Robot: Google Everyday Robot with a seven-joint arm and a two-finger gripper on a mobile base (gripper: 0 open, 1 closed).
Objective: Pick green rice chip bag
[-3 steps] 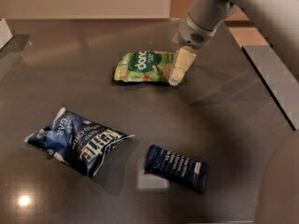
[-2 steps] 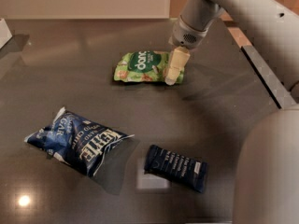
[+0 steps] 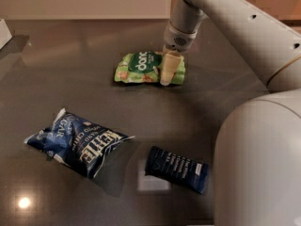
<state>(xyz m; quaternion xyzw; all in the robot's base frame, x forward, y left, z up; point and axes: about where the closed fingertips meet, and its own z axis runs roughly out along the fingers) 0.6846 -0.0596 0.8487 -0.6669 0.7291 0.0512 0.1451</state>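
Note:
The green rice chip bag [image 3: 141, 66] lies flat on the dark table [image 3: 70, 55], behind the middle, with its dark green round logo facing up. My gripper [image 3: 167, 79] reaches down from the upper right and sits over the right part of the bag, at or just above its surface. The gripper hides part of the bag's right end.
A larger dark blue chip bag [image 3: 77, 142] lies at the front left. A small navy bar wrapper [image 3: 176, 168] lies at the front centre. My arm [image 3: 254, 126] fills the right side of the view. A white object [image 3: 3, 32] stands at the far left edge.
My gripper has moved left, from the bag's right edge to over its right part. The arm now covers more of the right side. The bags have not moved.

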